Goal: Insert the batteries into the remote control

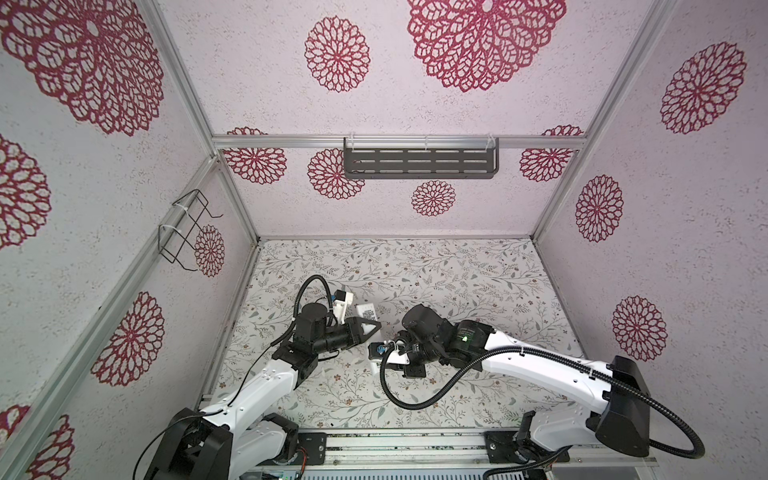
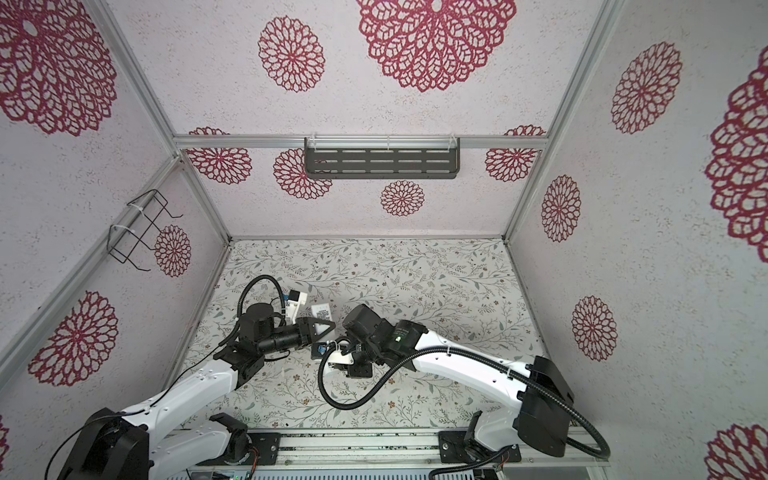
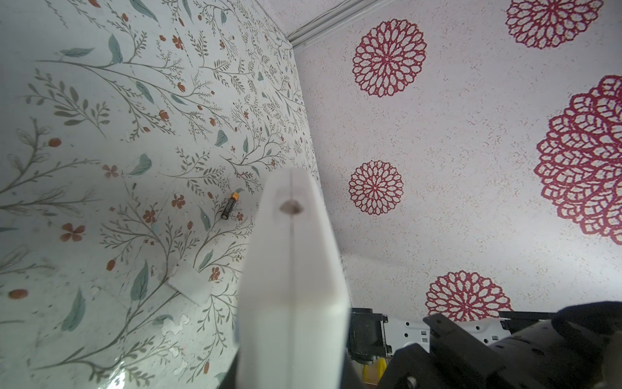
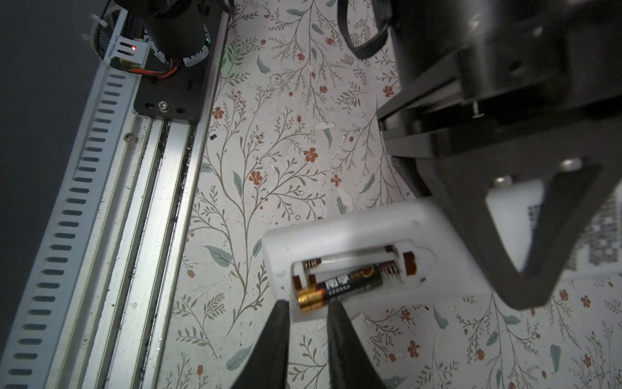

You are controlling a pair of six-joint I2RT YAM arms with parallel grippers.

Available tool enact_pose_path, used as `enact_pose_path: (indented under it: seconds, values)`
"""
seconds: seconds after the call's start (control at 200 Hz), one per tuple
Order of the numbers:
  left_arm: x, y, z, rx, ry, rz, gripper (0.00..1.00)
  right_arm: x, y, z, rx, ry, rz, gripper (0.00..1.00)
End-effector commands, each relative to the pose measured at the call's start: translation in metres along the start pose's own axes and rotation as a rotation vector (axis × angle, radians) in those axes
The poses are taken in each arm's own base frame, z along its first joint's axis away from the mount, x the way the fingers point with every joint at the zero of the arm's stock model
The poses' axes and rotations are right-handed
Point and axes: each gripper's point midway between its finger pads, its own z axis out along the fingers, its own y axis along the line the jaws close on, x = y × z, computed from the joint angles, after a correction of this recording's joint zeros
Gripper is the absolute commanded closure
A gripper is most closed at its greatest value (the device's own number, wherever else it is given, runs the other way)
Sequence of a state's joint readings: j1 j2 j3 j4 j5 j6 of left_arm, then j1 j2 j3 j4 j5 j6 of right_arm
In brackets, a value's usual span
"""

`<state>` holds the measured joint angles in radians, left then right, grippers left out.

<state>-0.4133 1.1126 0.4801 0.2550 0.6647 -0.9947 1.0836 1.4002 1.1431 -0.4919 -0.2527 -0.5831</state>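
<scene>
The remote control (image 4: pixel 353 229) is held up above the floral table by my left gripper, white, with its compartment uncovered; both top views show its labelled end (image 1: pixel 365 311) (image 2: pixel 321 309). One of the batteries (image 4: pixel 350 283), dark with a gold end, sits tilted in the compartment, the gold end sticking out over the rim. My right gripper (image 4: pixel 309 304) has its black fingertips a little apart on either side of that gold end, with gaps showing. My left gripper (image 3: pixel 291 175) (image 1: pixel 376 326) is closed on the remote's middle. Another battery (image 3: pixel 230 206) lies loose on the table.
A small whitish cover piece (image 3: pixel 190 286) lies on the table near the loose battery. The aluminium rail (image 4: pixel 161 202) runs along the table's front edge. A slotted shelf (image 1: pixel 419 162) hangs on the back wall and a wire rack (image 1: pixel 187 232) on the left wall.
</scene>
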Motion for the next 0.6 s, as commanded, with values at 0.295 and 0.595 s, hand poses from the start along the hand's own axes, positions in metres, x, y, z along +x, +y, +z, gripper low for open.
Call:
enact_pose_path:
  seconds: [0.295, 0.595]
  values:
    - [-0.0092, -0.014, -0.0014, 0.034, -0.012, 0.038, 1.0, -0.0092, -0.0054, -0.0014, 0.022, -0.004, -0.021, 0.79]
    - [-0.0081, -0.0136, -0.0008, 0.035, -0.007, 0.037, 1.0, -0.0077, -0.0066, 0.001, 0.026, 0.007, -0.024, 0.8]
